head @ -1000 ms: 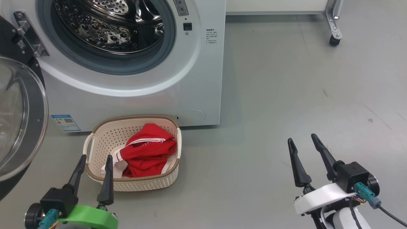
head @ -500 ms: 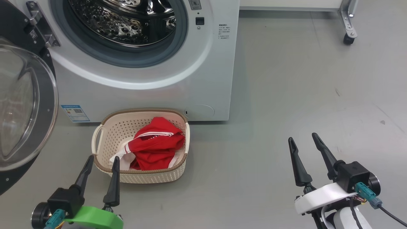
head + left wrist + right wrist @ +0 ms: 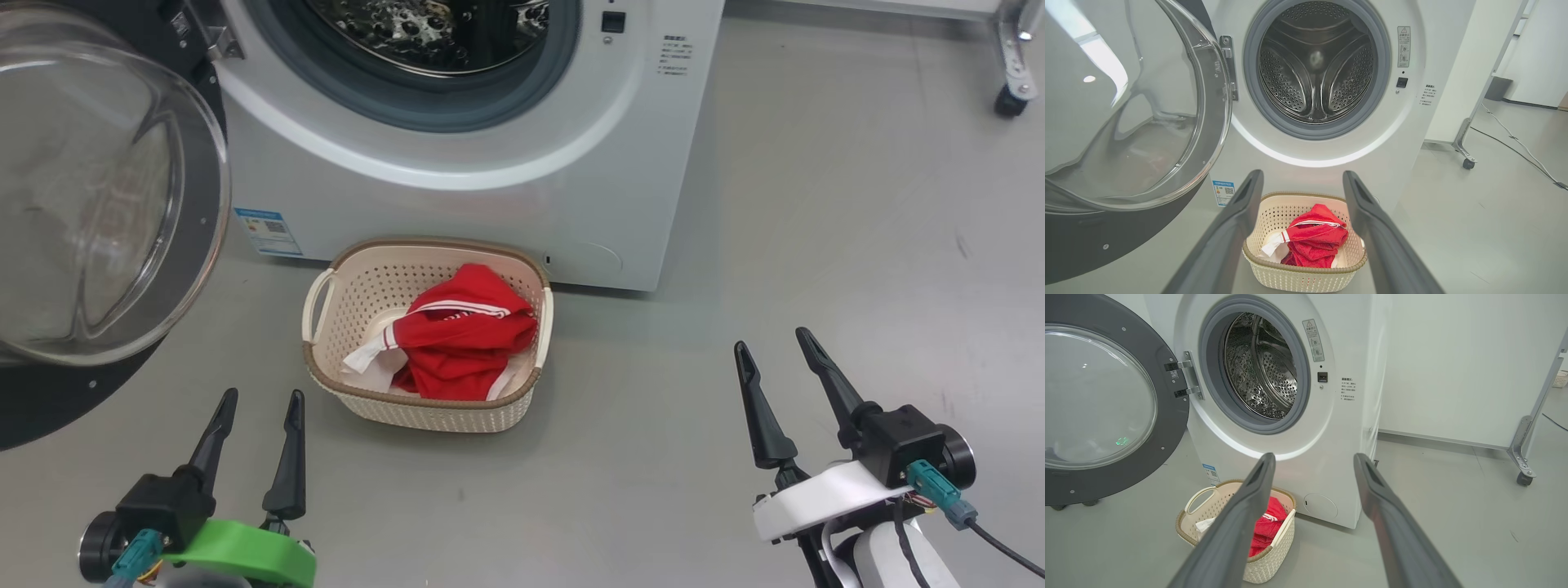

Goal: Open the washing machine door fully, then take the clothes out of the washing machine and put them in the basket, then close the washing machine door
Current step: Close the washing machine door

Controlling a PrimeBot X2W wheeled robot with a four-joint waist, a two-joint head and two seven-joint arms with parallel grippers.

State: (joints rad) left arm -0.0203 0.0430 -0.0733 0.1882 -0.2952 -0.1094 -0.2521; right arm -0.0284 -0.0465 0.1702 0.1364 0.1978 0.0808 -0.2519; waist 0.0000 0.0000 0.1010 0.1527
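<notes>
Left gripper [image 3: 263, 394], right gripper [image 3: 771, 338] wide, empty. Clothes [image 3: 457, 343] in basket [image 3: 424, 245]; drum [image 3: 1314, 69] looks empty. Door [image 3: 98, 212] swung open at left. We judge it rigid, hinged, slick. Push black rim [image 3: 57, 400], far from hinge.

each hand carries two long, dark, tapering fingers [image 3: 763, 425] that rise from a boxy black block. the left hand [image 3: 263, 394] is mounted on a bright green curved bracket [image 3: 245, 549], with a left teal plug [image 3: 135, 554] beside a round black cap. the right hand [image 3: 771, 338] is mounted on a white bracket [image 3: 816, 494], with a right teal plug [image 3: 933, 483] feeding a black cable [image 3: 1004, 551].
</notes>
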